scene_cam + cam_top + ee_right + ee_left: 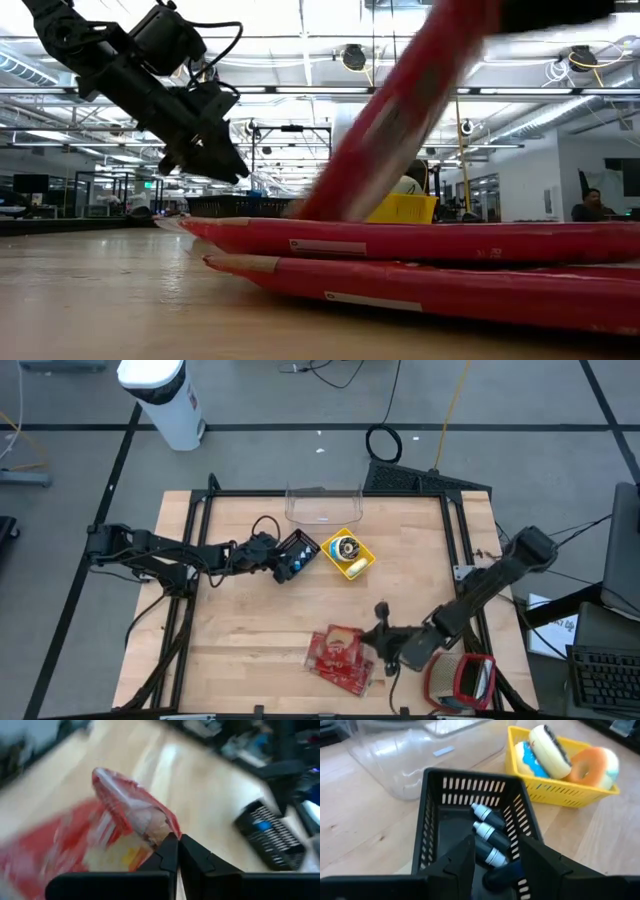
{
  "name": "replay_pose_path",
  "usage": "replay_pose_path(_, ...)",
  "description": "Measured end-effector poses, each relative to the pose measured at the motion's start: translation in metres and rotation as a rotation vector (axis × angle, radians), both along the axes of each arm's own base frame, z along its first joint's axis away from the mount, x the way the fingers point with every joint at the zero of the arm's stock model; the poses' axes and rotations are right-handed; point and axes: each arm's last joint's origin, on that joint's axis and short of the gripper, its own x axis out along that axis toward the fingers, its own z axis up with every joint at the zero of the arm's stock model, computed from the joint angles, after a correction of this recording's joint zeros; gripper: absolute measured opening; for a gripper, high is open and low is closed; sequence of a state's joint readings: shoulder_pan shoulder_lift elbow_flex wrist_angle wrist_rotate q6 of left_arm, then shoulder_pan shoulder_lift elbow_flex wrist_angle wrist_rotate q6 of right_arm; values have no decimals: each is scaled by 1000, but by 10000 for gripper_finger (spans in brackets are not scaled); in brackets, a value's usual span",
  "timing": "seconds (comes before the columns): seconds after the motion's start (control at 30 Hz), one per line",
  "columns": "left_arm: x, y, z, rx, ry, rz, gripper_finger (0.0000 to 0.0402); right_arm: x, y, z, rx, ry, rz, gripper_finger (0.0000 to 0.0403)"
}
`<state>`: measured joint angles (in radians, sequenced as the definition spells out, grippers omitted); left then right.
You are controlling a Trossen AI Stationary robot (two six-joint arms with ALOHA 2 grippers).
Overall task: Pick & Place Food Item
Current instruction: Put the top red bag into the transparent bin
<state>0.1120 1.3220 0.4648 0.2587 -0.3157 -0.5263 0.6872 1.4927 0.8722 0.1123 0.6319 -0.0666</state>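
Red snack packets (340, 656) lie near the table's front edge. My right gripper (380, 650) is shut on the top packet (400, 110), which slants steeply up in the low view over two flat packets (420, 243). Farther back stand a black basket (298, 555) of small bottles (490, 836) and a yellow basket (350, 554) of donuts. My left gripper (497, 865) stands with its fingers apart over the black basket's end nearest the left arm. Whether it touches the basket I cannot tell. My right gripper pinches the top packet's crinkled edge (156, 829) between its two shut fingers. It comes from the table's right side and slants slightly down. That end of the packet is lifted and the packet hangs tilted, with its lower end (325, 205) down by the flat packets.
A clear plastic container (323, 506) lies at the table's far edge behind the two baskets. A red container (460, 680) sits at the near right corner beside my right arm. Bare wood (250, 630) lies between the baskets and the packets.
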Motion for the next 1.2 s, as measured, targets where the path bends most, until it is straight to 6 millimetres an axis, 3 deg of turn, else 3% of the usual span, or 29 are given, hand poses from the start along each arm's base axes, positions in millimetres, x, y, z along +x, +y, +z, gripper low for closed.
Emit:
replay_pose_path(0.13,3,-1,5,40,-35,-44,152,-2,-14,33,97,-141,-78,0)
replay_pose_path(0.27,9,-2,13,92,-111,-147,152,2,-25,48,76,-242,-113,0)
replay_pose_path(0.4,15,-7,27,186,-236,-276,152,13,-41,50,70,-301,-190,0)
replay_pose_path(0.53,19,-23,37,426,-265,-417,152,24,-59,48,105,-322,-279,0)
replay_pose_path(0.8,17,-60,51,904,-178,-393,173,35,-92,46,122,-338,-464,0)
replay_pose_path(1.0,18,-69,61,889,-259,-369,228,42,-116,46,156,-358,-548,0)
replay_pose_path(1.2,29,-72,75,808,-318,-467,243,57,-125,36,138,-371,-540,0)
